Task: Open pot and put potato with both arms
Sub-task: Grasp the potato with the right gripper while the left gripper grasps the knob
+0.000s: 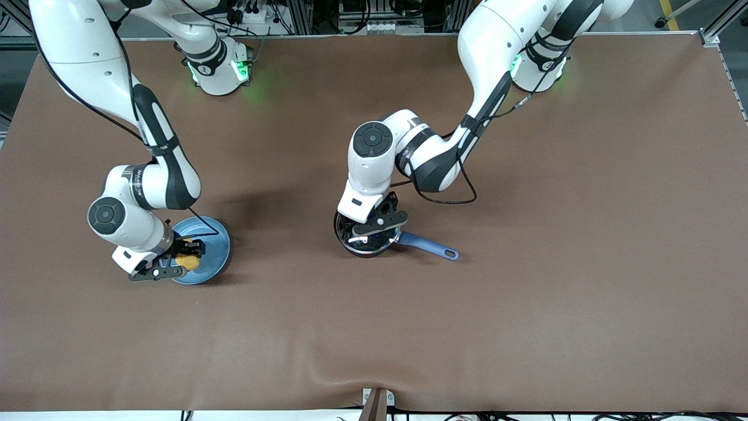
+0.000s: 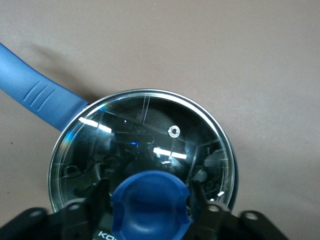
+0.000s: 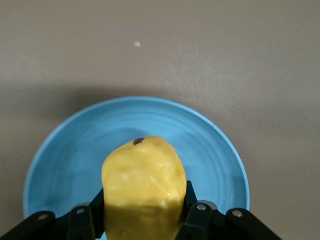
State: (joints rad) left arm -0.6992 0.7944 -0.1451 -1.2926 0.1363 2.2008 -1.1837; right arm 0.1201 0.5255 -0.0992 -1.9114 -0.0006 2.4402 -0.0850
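The black pot stands mid-table with its blue handle pointing toward the left arm's end. Its glass lid is on the pot. My left gripper is down over the lid, and its fingers are closing on both sides of the blue knob. The yellow potato is on the light-blue plate near the right arm's end of the table. My right gripper is shut on the potato from both sides, low over the plate.
Brown cloth covers the whole table. The two arm bases stand at the table's edge farthest from the front camera. A small clamp sits at the nearest edge.
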